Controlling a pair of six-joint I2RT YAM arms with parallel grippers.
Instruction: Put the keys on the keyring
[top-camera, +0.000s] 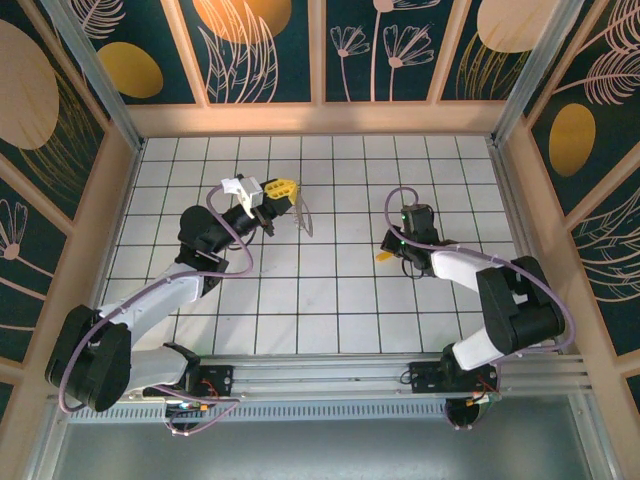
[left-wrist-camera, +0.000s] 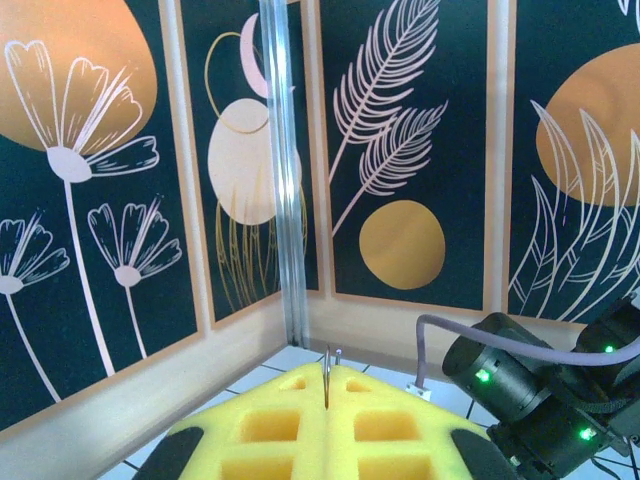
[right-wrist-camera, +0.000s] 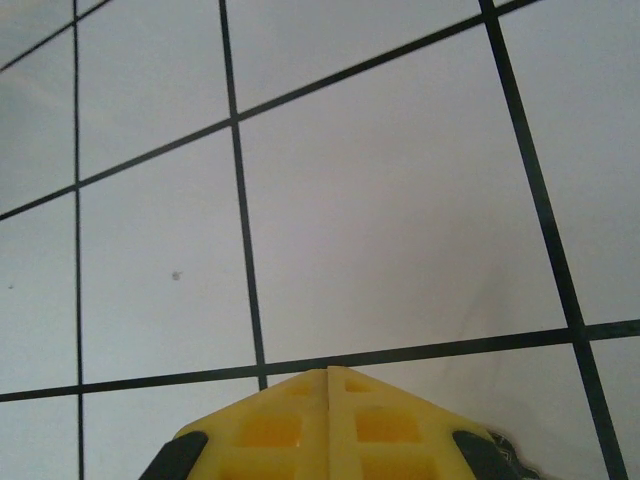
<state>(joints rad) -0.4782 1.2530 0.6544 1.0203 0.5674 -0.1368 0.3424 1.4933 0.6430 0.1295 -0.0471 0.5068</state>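
Keyring (top-camera: 307, 220) job likely at the key pick-up step. Nearest, right of the keyring and well apart: right gripper (top-camera: 384, 256), jaws shut tight, tips down at the tiled desk (top-camera: 300, 290); key between them or not, cannot tell. Farther back, touching the keyring's left side: left gripper (top-camera: 282, 189), jaws clamped on the loop, two wire ends poking past the pads (left-wrist-camera: 270, 425). Next, probably: confirm a hold on the key, then carry it to those ends. No container in use
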